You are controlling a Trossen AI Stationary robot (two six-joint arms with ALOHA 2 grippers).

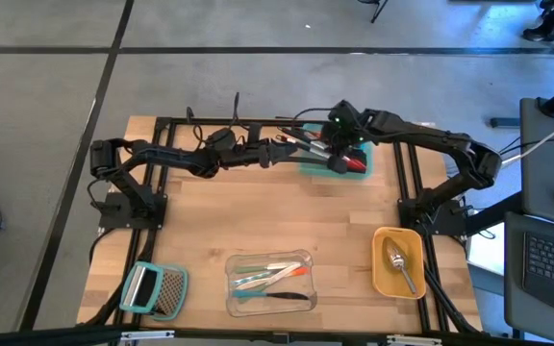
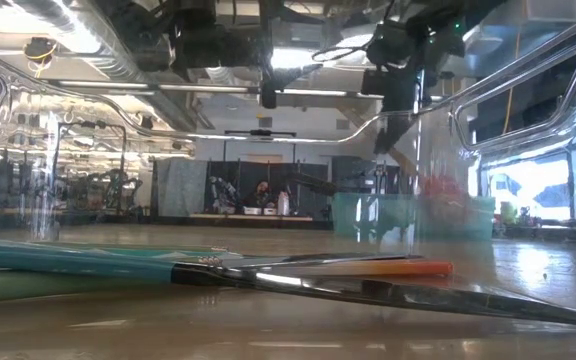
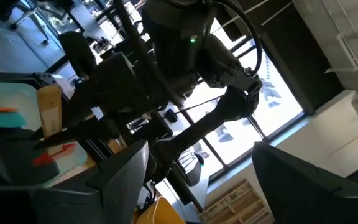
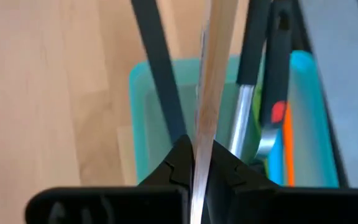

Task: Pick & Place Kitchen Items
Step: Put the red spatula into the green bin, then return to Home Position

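A teal container (image 1: 354,165) at the table's far side holds several kitchen items: black utensils, a steel-handled one (image 4: 246,118) and an orange tool (image 4: 287,149). My right gripper (image 1: 339,154) hangs over it, shut on a wooden handle (image 4: 213,74). Something red (image 1: 356,164) lies in the container. My left gripper (image 3: 197,186) stands open just to the left of the container, level, facing the right arm, with nothing between its fingers. My right gripper pinches the wooden handle (image 4: 205,134) between its two fingers, which come from above, slanting down toward the teal container. The handle runs on past the fingertips over the container's inside. Its ends lie outside the wrist view, so I cannot tell what it rests on.
Near the front edge stand a clear container (image 1: 270,282) with teal, orange, green and black tools, a yellow container (image 1: 398,261) with a silver spoon, and a flat grater with a teal handle (image 1: 154,288). Bare wood lies between them and the teal container.
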